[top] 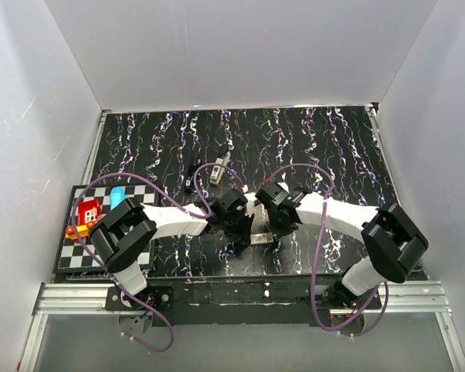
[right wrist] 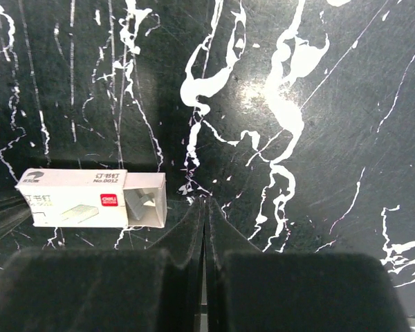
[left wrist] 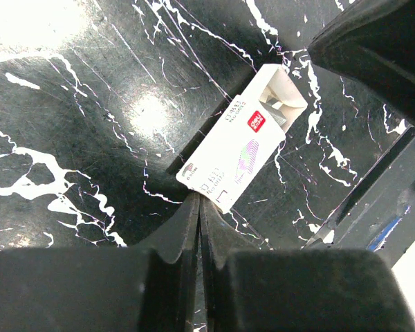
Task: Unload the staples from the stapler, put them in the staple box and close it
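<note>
The left pincer [left wrist: 198, 202] and the right pincer [right wrist: 205, 205] were clamped shut, empty, tips just beside a small white cardboard staple box [left wrist: 242, 149] lying half-open on the black marbled bench [left wrist: 90, 138].

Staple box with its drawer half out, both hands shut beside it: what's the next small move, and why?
Probably push the half-out drawer in with the right hand, while the left stays braced against the box's other end. Both hands sit shut by the staple box, gripping nothing visible.
</note>
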`<action>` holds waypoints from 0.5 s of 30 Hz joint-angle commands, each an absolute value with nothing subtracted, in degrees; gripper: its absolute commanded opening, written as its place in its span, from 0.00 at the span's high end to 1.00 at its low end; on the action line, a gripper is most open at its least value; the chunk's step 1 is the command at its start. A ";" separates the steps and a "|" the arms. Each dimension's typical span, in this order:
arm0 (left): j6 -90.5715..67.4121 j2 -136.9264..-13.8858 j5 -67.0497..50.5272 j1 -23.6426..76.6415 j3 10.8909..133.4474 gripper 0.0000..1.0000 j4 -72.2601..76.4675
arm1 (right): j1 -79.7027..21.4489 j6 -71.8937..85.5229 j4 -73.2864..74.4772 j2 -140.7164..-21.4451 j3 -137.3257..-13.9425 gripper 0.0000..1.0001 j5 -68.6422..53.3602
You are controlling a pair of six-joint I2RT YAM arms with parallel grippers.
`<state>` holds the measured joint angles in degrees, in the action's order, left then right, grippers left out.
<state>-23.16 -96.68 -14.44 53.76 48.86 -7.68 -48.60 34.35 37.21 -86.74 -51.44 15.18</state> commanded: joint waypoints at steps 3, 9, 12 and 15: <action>-22.59 -96.50 -14.59 54.05 49.83 1.00 -7.65 | -47.20 35.24 34.54 -85.26 -49.49 0.99 12.31; -22.59 -96.86 -14.77 54.05 49.92 1.00 -7.65 | -45.97 35.07 32.61 -84.81 -48.43 0.99 9.23; -22.50 -96.86 -14.85 54.05 50.10 1.00 -7.65 | -45.44 34.89 32.08 -84.90 -48.34 0.99 8.44; -22.41 -97.03 -14.85 54.05 50.10 1.00 -7.73 | -45.18 35.07 31.64 -84.82 -48.08 0.99 7.39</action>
<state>-23.14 -96.71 -14.46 53.76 48.86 -7.68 -45.69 34.39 33.65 -86.56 -48.84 9.47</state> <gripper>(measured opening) 0.009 0.023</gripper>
